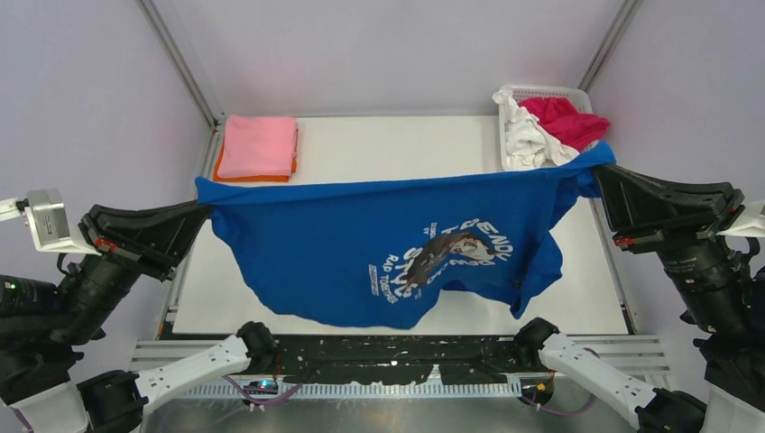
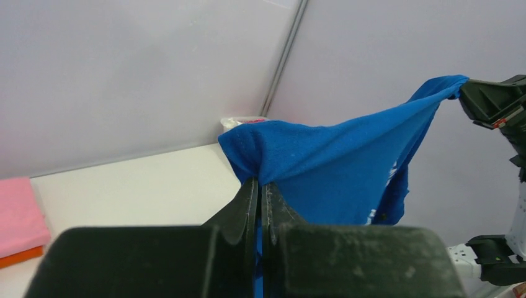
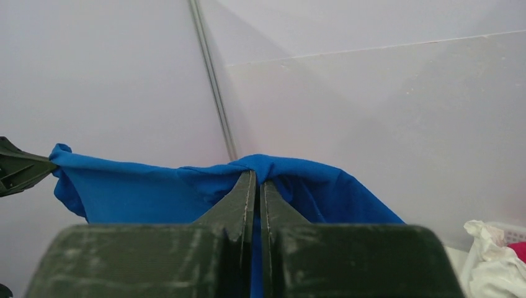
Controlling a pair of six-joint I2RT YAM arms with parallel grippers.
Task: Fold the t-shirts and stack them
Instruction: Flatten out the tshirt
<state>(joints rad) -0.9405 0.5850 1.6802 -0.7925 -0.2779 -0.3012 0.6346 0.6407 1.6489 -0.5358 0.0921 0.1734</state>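
Note:
A royal-blue t-shirt (image 1: 379,234) with a dark round graphic and white lettering hangs stretched in the air above the table. My left gripper (image 1: 206,213) is shut on its left corner, and my right gripper (image 1: 598,171) is shut on its right corner. In the left wrist view blue cloth (image 2: 322,167) is pinched between the closed fingers (image 2: 248,198). The right wrist view shows the same pinch on blue cloth (image 3: 155,186). A folded pink t-shirt (image 1: 258,144) lies on a folded orange one (image 1: 220,170) at the table's back left. White (image 1: 528,137) and crimson (image 1: 566,119) t-shirts sit crumpled in the basket.
A white plastic mesh basket (image 1: 541,91) stands at the table's back right corner. The white table top (image 1: 397,144) shows behind the hanging shirt. Grey walls with metal corner posts close in the back and sides. A black strip runs along the table's near edge.

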